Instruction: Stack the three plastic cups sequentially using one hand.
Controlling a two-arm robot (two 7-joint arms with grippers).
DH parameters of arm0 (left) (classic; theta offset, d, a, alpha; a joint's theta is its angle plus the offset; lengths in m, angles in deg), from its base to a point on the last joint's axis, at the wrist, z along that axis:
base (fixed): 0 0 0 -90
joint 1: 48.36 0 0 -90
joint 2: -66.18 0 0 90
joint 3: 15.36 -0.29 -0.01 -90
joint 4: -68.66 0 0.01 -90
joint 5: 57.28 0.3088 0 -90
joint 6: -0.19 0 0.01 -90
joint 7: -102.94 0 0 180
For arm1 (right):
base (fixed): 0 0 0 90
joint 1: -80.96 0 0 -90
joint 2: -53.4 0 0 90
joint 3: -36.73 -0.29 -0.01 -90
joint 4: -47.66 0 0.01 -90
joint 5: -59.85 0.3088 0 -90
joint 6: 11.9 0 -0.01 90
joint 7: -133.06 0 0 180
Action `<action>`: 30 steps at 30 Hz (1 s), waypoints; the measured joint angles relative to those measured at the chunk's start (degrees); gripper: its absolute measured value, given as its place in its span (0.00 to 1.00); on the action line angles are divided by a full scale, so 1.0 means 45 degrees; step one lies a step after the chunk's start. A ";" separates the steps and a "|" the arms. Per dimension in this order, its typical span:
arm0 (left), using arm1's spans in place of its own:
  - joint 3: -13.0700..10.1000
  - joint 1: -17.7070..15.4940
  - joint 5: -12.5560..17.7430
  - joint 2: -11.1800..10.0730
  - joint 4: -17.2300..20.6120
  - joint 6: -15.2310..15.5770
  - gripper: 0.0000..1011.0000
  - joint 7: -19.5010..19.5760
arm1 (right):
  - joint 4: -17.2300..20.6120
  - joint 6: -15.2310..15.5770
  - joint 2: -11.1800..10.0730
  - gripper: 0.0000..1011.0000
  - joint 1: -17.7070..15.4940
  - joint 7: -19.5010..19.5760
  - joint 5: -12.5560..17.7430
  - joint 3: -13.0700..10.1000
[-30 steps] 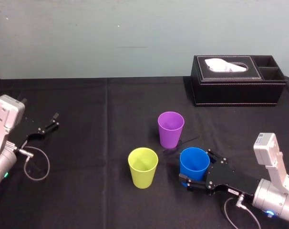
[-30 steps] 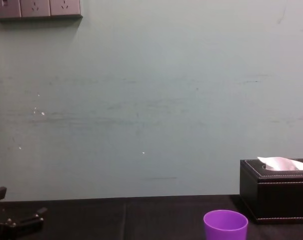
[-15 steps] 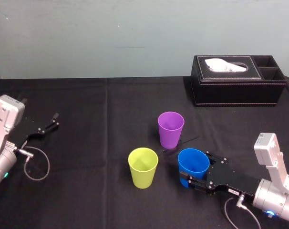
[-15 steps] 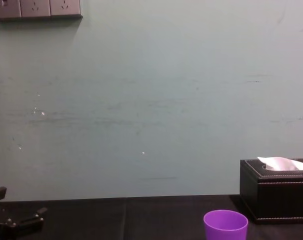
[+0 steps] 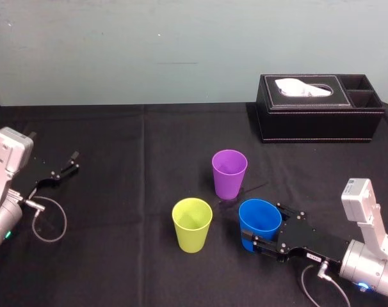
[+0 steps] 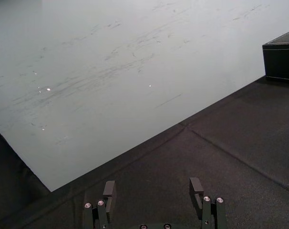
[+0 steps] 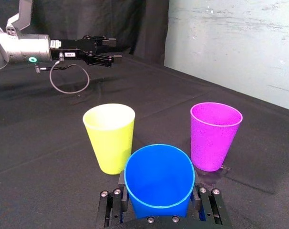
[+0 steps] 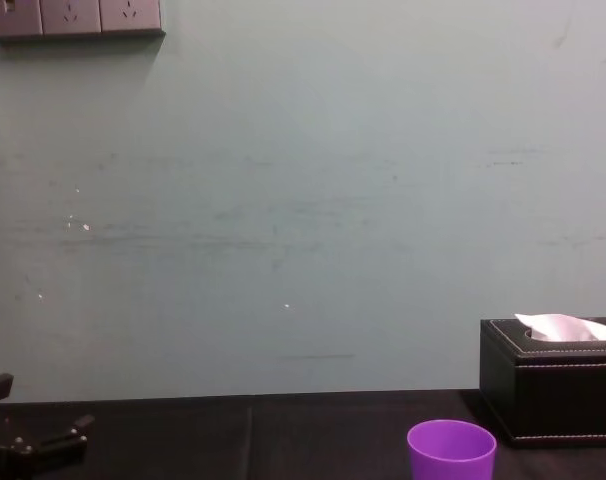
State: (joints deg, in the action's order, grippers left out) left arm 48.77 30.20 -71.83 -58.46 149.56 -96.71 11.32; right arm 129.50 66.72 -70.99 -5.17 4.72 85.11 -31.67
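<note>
Showing three plastic cups on a black table (image 5: 117,134): one purple cup (image 5: 229,173), one blue cup (image 5: 259,220), one yellow-green cup (image 5: 192,224). Also counting one black tissue box (image 5: 319,115) and two grippers.

Gripping the blue cup (image 7: 159,179) in the right gripper (image 5: 263,227), with the jaws spread only as wide as the cup. Pressing one slim black finger against each side of its wall, low down, as seen in the right wrist view around the right gripper (image 7: 159,210). Holding the cup mouth up and leaning slightly; not possible to tell whether its base is touching the table.

Standing upright and free just past the right gripper's fingertips: the yellow-green cup (image 7: 109,136) to that gripper's left, near the held cup but apart from it, and the purple cup (image 7: 215,135) ahead of it, farther from the robot. Sitting well beyond the right gripper, at the table's far edge: the tissue box.

Resting far off to the left of the right gripper: the left gripper (image 5: 59,171), parked low over the table with its jaws wide apart and nothing between the fingers, as the left wrist view of the left gripper (image 6: 152,191) is showing.
</note>
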 joint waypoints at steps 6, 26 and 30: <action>0.0000 0.0000 0.0000 0.0000 0.0000 0.0000 1.00 0.0000 | 0.0370 0.0219 -0.0101 0.72 -0.0149 0.0215 -0.0020 -0.0078; 0.0000 0.0000 0.0000 0.0000 0.0000 0.0000 1.00 0.0000 | 0.3028 0.2341 -0.0852 0.72 -0.0304 0.1416 0.0956 -0.1388; 0.0000 0.0000 0.0000 0.0000 0.0000 0.0000 1.00 0.0000 | 0.3077 0.2573 -0.0775 0.72 0.0141 0.1603 0.1016 -0.1414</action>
State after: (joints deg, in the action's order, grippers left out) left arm 48.77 30.20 -71.83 -58.47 149.56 -96.71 11.32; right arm 143.35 78.30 -74.47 -4.54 11.93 89.68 -38.03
